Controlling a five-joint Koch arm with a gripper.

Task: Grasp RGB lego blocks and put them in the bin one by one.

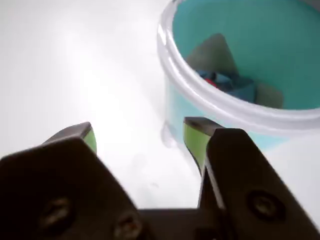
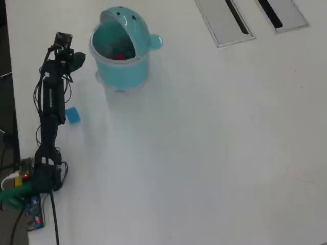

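Gripper stands with jaws apart, holding nothing, over bare white bench. The teal bin sits just ahead and right of it in the wrist view; red block and blue block lie inside.

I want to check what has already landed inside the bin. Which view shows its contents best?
The wrist view: it looks into the bin, showing red and blue pieces at the bottom. The overhead view shows only a red spot.

The light teal round plastic bin stands on the white table. In the overhead view, the black arm lies left of it. Two flat grey slotted panels sit far right.
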